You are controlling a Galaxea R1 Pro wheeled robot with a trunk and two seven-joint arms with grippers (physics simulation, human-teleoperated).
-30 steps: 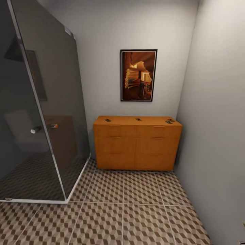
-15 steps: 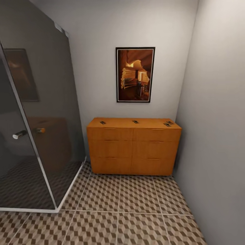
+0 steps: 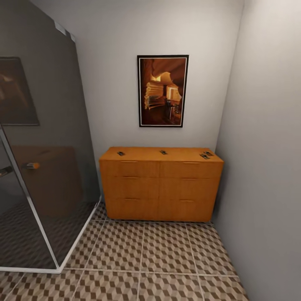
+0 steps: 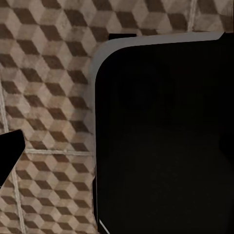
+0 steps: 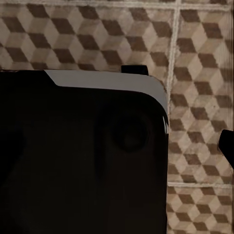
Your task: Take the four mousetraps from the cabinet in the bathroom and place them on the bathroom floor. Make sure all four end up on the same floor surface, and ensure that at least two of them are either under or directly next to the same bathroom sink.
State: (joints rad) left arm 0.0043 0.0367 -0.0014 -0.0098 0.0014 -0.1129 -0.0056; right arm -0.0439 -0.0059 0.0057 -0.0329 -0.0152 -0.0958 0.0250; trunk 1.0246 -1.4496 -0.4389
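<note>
1. Left pincer (image 4: 9,155): just a black wedge at the edge of the left wrist view, prob. one finger. Can't tell whether it's released or clenched. Nothing seen in its grasp.
2. Right pincer (image 5: 227,142): same, a small black tip at the edge of the right wrist view. State can't be told.
3. Both pincers point down at the bathroom floor (image 3: 167,251), large square tiles w/ a brown, beige and cream cube print and pale grout. The tiles lie beyond each pincer (image 4: 48,83) (image 5: 200,68).
4. Just beside each pincer is a big black panel w/ a rounded corner and a pale grey edge (image 4: 161,136) (image 5: 78,161). It lies between the wrist cam and much of the floor.
5. Four mousetraps, small flat brown boards w/ dark wire, lie well apart from both pincers on top of the orange wooden cabinet (image 3: 161,188) w/ drawer fronts, across the floor at the far wall.
6. Trap positions on the top: 
   - one toward the left-pincer side (image 3: 121,153);
   - one mid (image 3: 163,152);
   - two close together at the right-pincer end (image 3: 204,156) (image 3: 208,153); whether that pair touches is too small to tell.
7. None of the traps is on the floor yet.
8. Above the cabinet hangs a black-framed, orange-brown picture (image 3: 163,90) on the grey wall.
9. On the left-pincer side stands a dark smoked-glass shower enclosure (image 3: 42,159) w/ a white base rim, next to the cabinet.
</note>
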